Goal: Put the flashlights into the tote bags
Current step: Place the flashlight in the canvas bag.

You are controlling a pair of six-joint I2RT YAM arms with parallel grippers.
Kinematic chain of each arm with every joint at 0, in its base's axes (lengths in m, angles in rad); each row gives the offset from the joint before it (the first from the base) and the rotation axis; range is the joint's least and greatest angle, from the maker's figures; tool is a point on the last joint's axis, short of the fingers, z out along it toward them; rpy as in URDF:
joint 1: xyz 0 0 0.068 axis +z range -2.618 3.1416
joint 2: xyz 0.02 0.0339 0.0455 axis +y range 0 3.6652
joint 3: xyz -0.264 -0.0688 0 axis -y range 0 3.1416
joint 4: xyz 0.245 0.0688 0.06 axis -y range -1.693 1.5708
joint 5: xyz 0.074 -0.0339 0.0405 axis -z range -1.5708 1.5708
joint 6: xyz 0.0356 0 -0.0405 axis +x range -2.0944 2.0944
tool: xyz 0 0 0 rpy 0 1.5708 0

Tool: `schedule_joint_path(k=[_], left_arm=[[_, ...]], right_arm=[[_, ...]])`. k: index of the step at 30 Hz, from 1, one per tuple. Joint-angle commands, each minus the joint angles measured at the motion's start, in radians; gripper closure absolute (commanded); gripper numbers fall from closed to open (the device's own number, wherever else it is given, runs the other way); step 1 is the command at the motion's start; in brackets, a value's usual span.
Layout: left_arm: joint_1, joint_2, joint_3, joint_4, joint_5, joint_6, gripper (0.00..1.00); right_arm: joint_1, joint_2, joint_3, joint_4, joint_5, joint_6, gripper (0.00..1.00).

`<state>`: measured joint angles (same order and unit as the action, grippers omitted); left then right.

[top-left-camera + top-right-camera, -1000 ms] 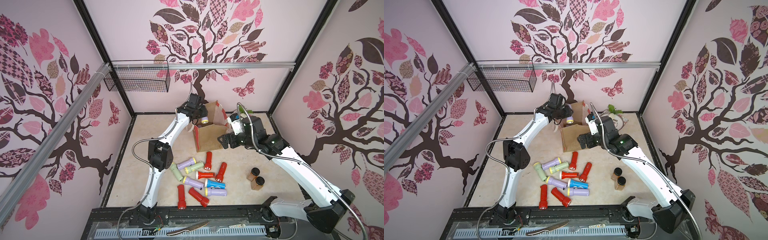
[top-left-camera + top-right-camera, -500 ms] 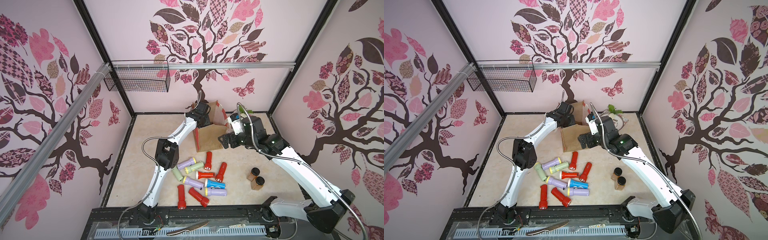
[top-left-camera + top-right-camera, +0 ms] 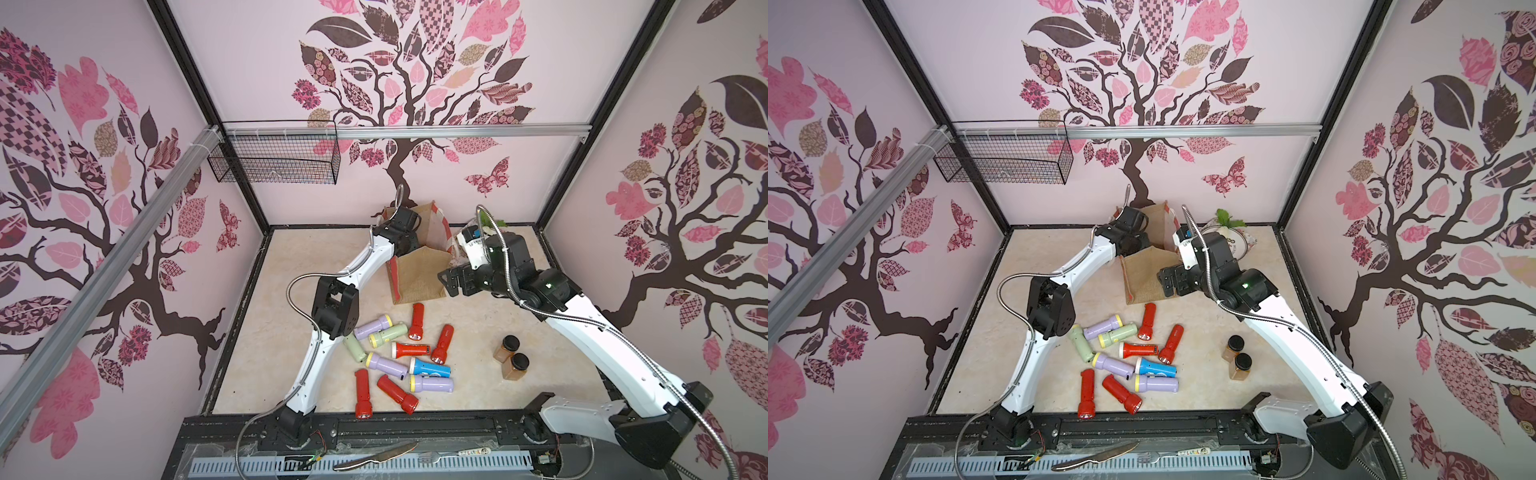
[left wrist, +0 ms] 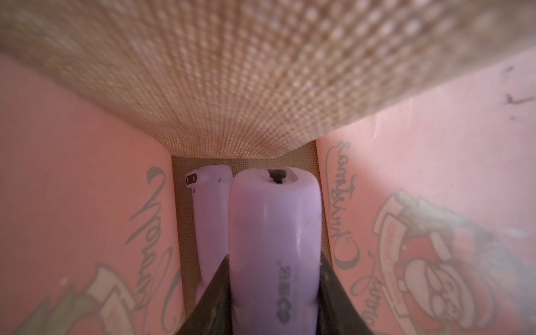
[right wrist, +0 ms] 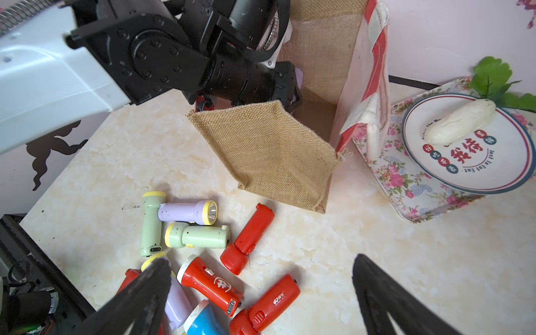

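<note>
fingers (image 4: 214,290) of the left gripper (image 4: 274,256) clasp a lilac flashlight (image 4: 275,220) deep inside the tote bag (image 3: 415,274), beside a second lilac flashlight (image 4: 210,208) — best to let go low, then withdraw straight up, clear of the burlap. right gripper (image 5: 261,259) gapes empty near the loose flashlights (image 3: 411,350).

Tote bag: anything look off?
Yes. The tote bag stands upright, but its front burlap wall is buckled: creased diagonally and sagging into the opening. The left wrist view shows it bulging close to the left gripper, which grips a lilac flashlight inside.
</note>
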<state>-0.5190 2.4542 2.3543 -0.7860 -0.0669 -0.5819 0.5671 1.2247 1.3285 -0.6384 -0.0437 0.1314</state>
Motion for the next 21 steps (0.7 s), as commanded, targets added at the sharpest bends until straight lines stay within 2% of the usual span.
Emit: schedule_joint_path(k=[1, 4, 8, 16, 21], left_arm=[[-0.001, -0.083, 0.016, 0.041, -0.007, 0.01, 0.49], [-0.001, -0.121, 0.03, 0.042, 0.008, 0.019, 0.36], [-0.001, -0.181, 0.036, 0.046, 0.034, 0.038, 0.25], [0.0, -0.335, 0.026, 0.02, 0.145, 0.079, 0.2], [-0.001, -0.54, -0.15, 0.02, 0.174, 0.112, 0.18]], right_arm=[[0.0, -0.034, 0.029, 0.02, 0.016, -0.012, 0.0], [-0.001, -0.036, 0.033, 0.022, 0.016, -0.007, 0.0], [0.0, -0.04, 0.033, 0.022, 0.018, -0.003, 0.0], [-0.001, -0.033, 0.061, -0.004, 0.028, 0.003, 0.0], [0.0, -0.034, 0.058, -0.009, 0.018, 0.01, 0.0]])
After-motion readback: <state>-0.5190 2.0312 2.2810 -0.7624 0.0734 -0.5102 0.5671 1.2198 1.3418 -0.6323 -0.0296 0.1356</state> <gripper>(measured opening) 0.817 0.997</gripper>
